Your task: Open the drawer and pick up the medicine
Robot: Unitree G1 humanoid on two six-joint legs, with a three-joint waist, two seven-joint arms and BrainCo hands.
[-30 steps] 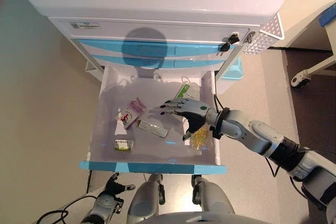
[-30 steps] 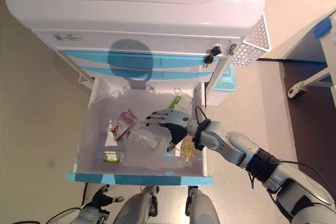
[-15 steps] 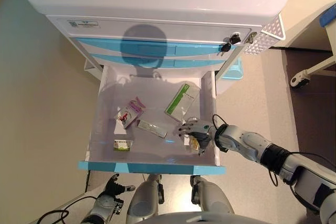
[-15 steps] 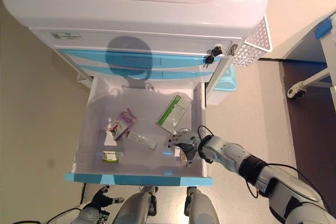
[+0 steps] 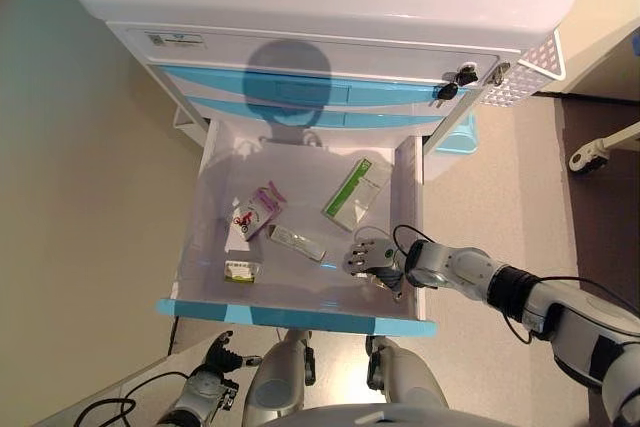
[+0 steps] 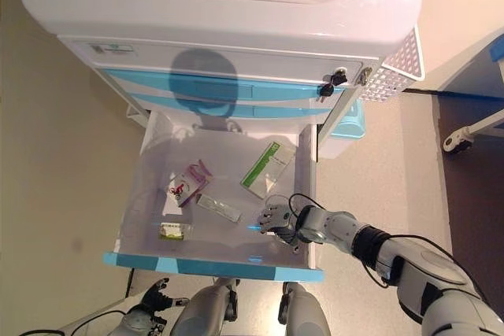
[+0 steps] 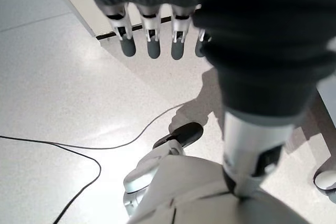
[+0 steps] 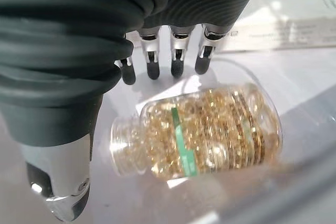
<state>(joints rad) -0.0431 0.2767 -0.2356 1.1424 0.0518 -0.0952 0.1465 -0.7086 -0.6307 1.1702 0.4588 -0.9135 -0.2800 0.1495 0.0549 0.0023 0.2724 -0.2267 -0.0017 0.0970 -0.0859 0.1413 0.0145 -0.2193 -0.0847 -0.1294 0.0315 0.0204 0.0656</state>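
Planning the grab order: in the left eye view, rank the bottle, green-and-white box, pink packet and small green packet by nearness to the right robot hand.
1. Bottle, under the right robot hand.
2. Green-and-white box, just behind.
3. Pink packet, drawer's left.
4. Small green packet, front-left; close to the pink packet's rank.

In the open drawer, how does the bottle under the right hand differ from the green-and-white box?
The bottle is clear and round, packed with golden capsules; the green-and-white box is flat, opaque and printed. The bottle lies on its side near the drawer's front right corner, directly beneath the right hand; the box lies farther back, apart from the hand. Both rest untouched on the drawer floor.
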